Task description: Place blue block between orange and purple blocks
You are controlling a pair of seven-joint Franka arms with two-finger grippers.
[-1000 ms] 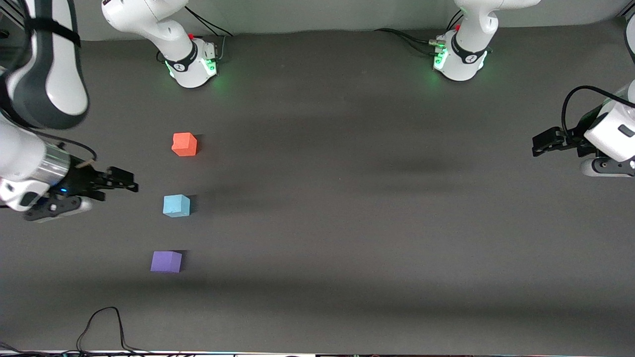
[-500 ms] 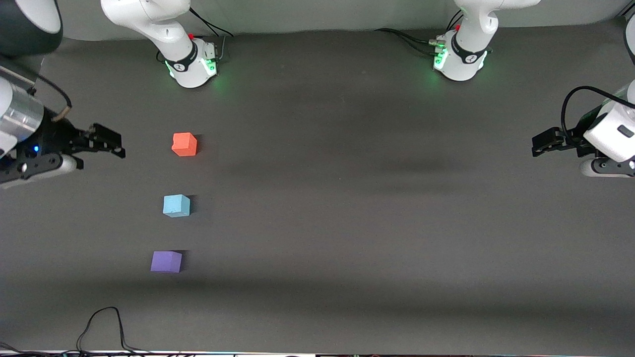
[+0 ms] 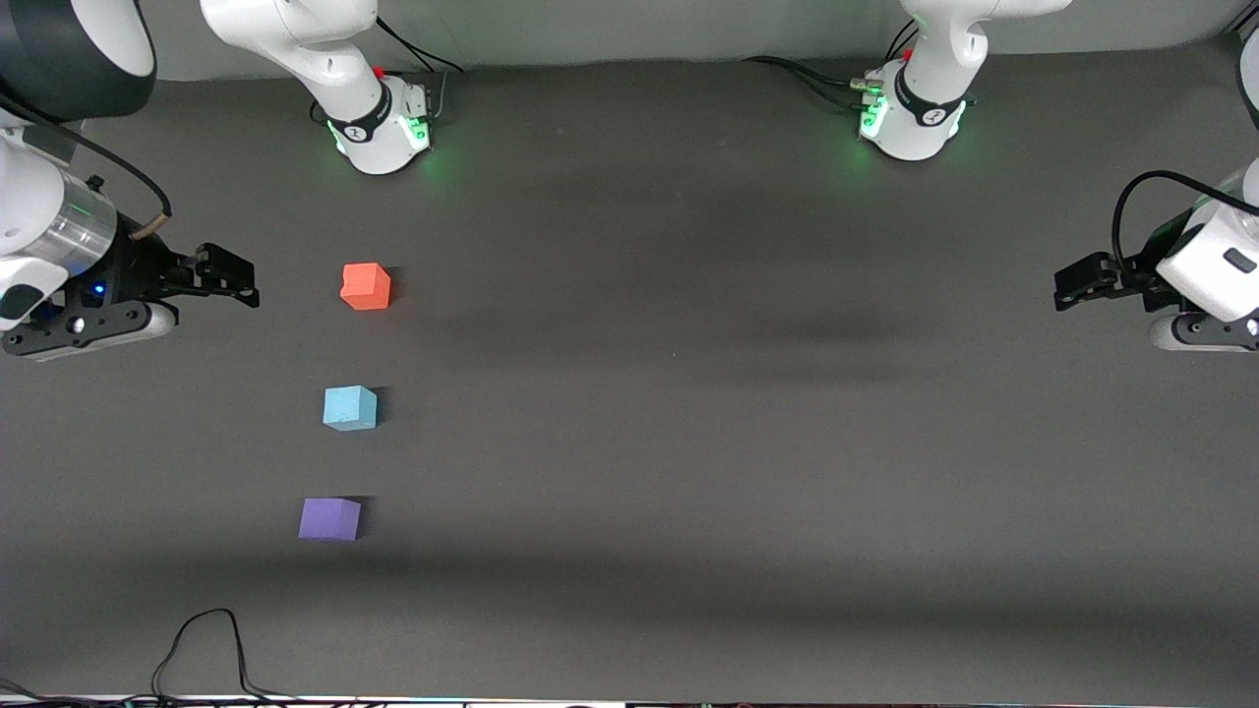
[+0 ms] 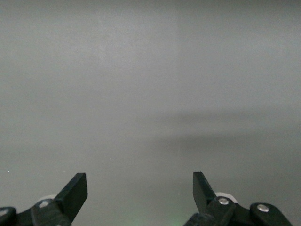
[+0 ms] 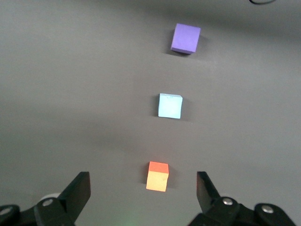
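The orange block (image 3: 366,286), the blue block (image 3: 350,408) and the purple block (image 3: 329,519) stand in a line on the dark table, toward the right arm's end. The blue block sits between the other two, with gaps on both sides. My right gripper (image 3: 239,278) is open and empty, above the table beside the orange block. In the right wrist view the orange block (image 5: 157,176) lies between the open fingers (image 5: 77,190) but apart from them, with the blue block (image 5: 170,105) and the purple block (image 5: 185,38) past it. My left gripper (image 3: 1074,284) waits open and empty at the left arm's end, and its wrist view (image 4: 140,181) shows only bare table.
The two arm bases (image 3: 379,123) (image 3: 910,118) stand at the table's edge farthest from the front camera. A black cable (image 3: 202,649) loops on the table near the edge closest to the front camera, past the purple block.
My right gripper has moved from beside the blue block to beside the orange block. The three blocks and the left arm have not moved.
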